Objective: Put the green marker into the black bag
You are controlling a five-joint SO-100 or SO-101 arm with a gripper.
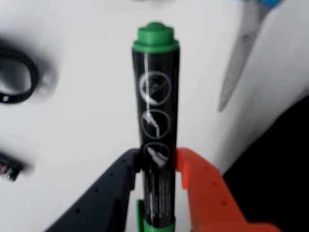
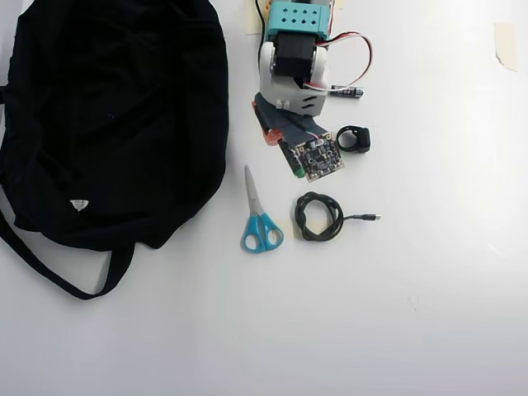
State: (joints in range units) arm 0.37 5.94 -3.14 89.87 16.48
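In the wrist view the green marker (image 1: 155,96) stands up between my fingers, a black barrel with white print and its green end pointing away. My gripper (image 1: 157,162) is shut on the barrel, with the black finger (image 1: 113,186) on the left and the orange finger (image 1: 203,186) on the right. The marker is lifted off the white table. In the overhead view the gripper (image 2: 276,140) hangs just right of the black bag (image 2: 115,115), and the wrist camera board hides most of the marker. A dark corner of the bag (image 1: 275,164) shows at the lower right of the wrist view.
Blue-handled scissors (image 2: 261,219) lie below the gripper, blades (image 1: 241,53) toward it. A coiled black cable (image 2: 319,216) lies right of them. A black ring (image 2: 353,139) and a small dark cylinder (image 2: 346,92) sit right of the arm. The bag's strap (image 2: 49,268) loops at lower left.
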